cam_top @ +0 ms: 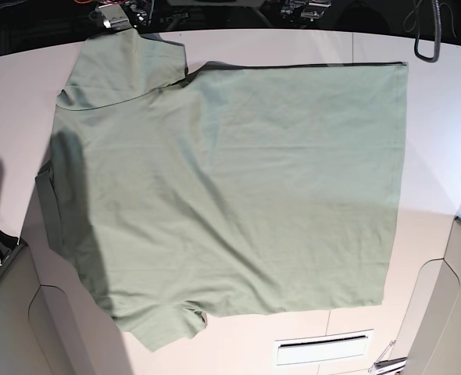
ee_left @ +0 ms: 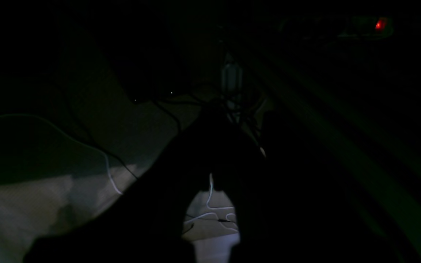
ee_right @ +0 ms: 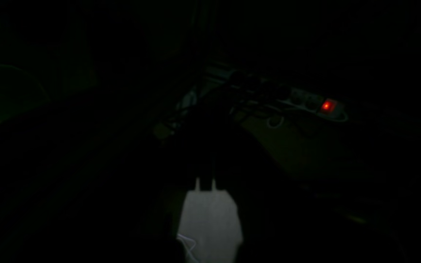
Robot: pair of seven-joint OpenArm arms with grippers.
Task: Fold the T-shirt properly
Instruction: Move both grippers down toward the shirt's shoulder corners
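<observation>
Neither arm reaches over the table in the base view. In each wrist view the gripper is only a dark silhouette: the left gripper (ee_left: pixel 210 171) and the right gripper (ee_right: pixel 205 182) both have their fingers drawn together, gripping nothing.

The T-shirt (cam_top: pixel 238 187) is soft, thin knit cloth, matt sage green, smooth over most of its spread with only faint ripples; its edge seams read darker and slightly thicker. The tabletop (cam_top: pixel 12 101) beneath is a smooth, pale, hard surface with a low sheen and no grain. A slot plate (cam_top: pixel 323 348) set into it looks like white plastic or painted metal. In the dim left wrist view, thin white cables (ee_left: pixel 210 208) have a smooth plastic coat. In the right wrist view a power strip (ee_right: pixel 313 104) looks like pale plastic, its red switch glowing.
</observation>
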